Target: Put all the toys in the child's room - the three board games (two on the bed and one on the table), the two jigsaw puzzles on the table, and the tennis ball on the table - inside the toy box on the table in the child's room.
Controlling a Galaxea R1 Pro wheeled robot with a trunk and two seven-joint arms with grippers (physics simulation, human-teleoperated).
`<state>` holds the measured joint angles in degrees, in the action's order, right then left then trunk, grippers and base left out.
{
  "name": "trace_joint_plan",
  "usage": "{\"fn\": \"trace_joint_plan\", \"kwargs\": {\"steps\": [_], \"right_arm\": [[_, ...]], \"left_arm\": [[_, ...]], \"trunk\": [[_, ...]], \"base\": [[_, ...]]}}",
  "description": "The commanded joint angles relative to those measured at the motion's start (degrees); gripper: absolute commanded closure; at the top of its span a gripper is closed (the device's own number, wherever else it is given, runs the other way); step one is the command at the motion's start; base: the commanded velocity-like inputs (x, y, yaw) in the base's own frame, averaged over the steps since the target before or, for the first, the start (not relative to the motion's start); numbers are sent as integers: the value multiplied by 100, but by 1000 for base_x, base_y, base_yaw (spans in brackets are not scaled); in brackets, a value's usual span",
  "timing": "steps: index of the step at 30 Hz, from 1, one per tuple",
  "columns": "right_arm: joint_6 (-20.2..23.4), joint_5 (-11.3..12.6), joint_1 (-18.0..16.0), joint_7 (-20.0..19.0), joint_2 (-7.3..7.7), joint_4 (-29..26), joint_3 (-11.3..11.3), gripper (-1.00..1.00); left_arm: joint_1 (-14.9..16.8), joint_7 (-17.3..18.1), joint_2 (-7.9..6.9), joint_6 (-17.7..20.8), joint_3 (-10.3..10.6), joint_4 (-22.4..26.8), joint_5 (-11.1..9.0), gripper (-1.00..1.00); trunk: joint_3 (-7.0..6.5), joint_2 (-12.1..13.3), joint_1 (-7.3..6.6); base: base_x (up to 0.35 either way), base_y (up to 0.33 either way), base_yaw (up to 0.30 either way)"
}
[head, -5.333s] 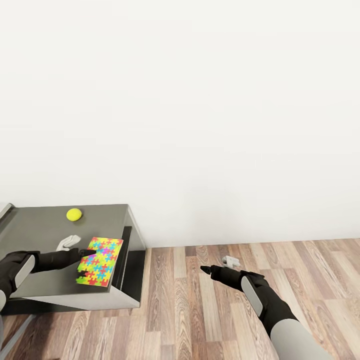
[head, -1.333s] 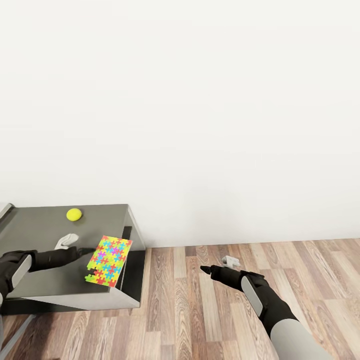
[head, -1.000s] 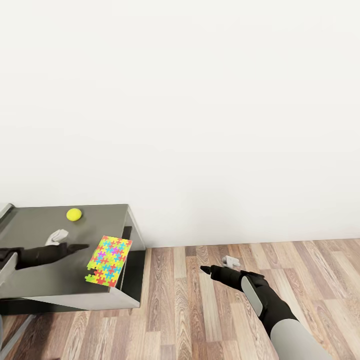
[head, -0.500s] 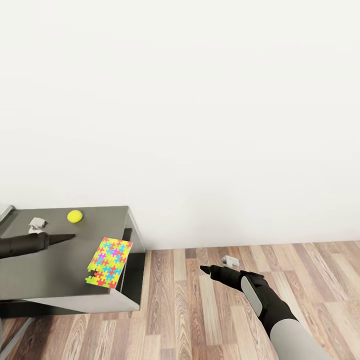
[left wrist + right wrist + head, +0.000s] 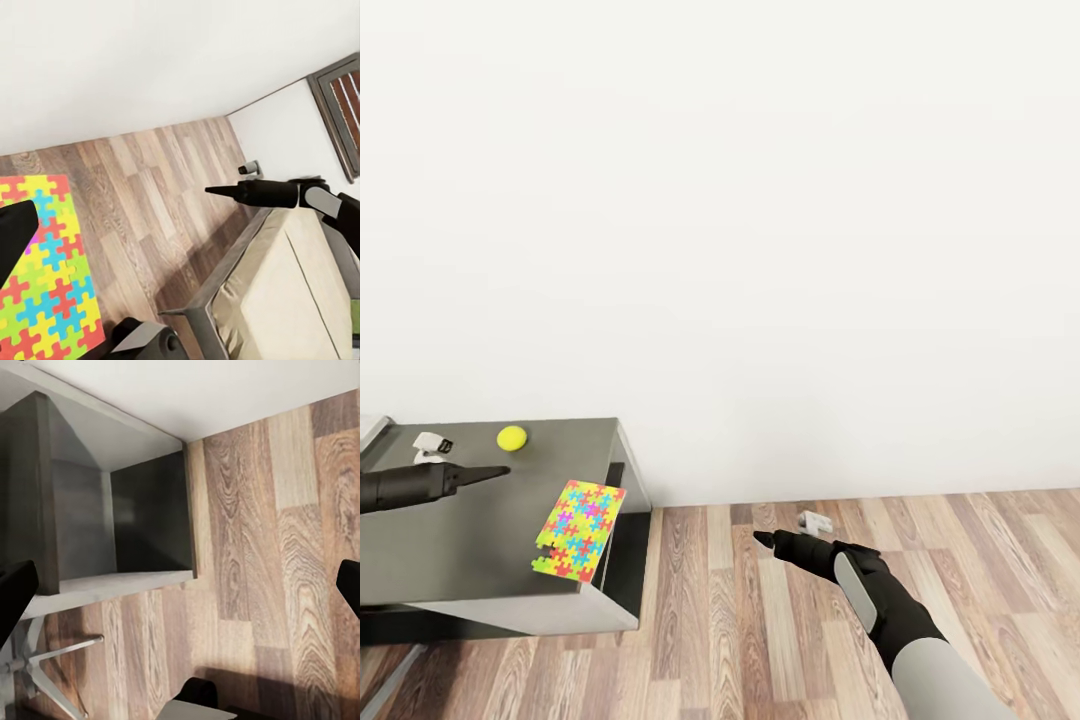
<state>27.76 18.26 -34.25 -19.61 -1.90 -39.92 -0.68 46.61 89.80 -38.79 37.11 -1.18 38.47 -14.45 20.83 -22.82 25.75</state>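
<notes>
Ahead of you a plain white wall (image 5: 760, 200) takes up most of the head view, with wood-plank floor (image 5: 780, 620) below it on the right. At the left stands a dark grey table (image 5: 450, 540). Your left gripper (image 5: 498, 471) reaches over its top, and whether its fingers are apart or together cannot be told. Your right gripper (image 5: 760, 540) hangs over the floor, well to the right of the table, with its fingers apart in the right wrist view and nothing between them. A jigsaw puzzle (image 5: 579, 516) lies flat at the table's right edge, slightly overhanging it. The tennis ball (image 5: 512, 437) sits near the table's far edge, beyond the left gripper.
</notes>
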Motion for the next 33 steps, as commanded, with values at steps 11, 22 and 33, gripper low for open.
{"fn": "trace_joint_plan", "kwargs": {"steps": [11,22,33], "right_arm": [[23,27,-3,10,-59,-7,-3,-100],[19,24,-3,10,-65,-7,-3,-100],[19,20,-3,9,-65,-7,-3,-100]], "left_arm": [[4,20,70,95,150,38,-5,-100],[6,-926,613,380,535,117,35,-100],[-215,-2106,893,947,528,1243,-2,-100]], "trunk": [[-94,-10,3],[-197,-10,3],[-298,-10,3]], "base": [[0,0,0],[0,0,0],[0,0,0]]}}
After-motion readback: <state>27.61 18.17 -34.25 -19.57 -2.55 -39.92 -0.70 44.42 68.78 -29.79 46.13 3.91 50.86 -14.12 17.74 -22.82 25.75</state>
